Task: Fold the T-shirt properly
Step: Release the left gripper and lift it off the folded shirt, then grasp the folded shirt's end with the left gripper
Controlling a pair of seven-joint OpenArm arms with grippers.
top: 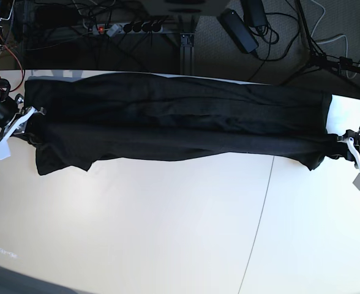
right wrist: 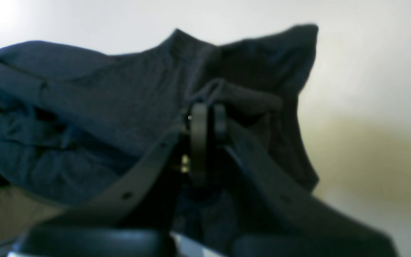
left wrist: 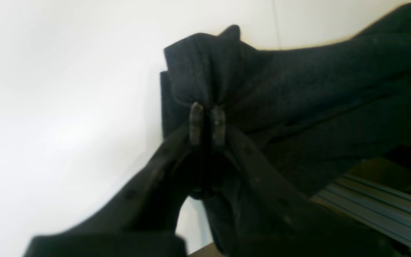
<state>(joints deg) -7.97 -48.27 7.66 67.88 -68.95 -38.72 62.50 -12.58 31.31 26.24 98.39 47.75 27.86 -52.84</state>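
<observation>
The black T-shirt (top: 174, 119) is stretched out in a long band across the far side of the white table, from left to right in the base view. My left gripper (left wrist: 207, 116) is shut on a bunched edge of the T-shirt (left wrist: 298, 89); in the base view it (top: 338, 147) is at the cloth's right end. My right gripper (right wrist: 208, 114) is shut on a gathered fold of the T-shirt (right wrist: 120, 107); in the base view it (top: 28, 122) is at the cloth's left end. The rainbow trim is not in view.
The white table (top: 168, 220) has a seam line (top: 262, 208) running front to back right of centre. Behind the table's far edge are a power strip (top: 131, 26), cables and a metal frame post (top: 186, 43). An aluminium rail (left wrist: 376, 210) shows in the left wrist view.
</observation>
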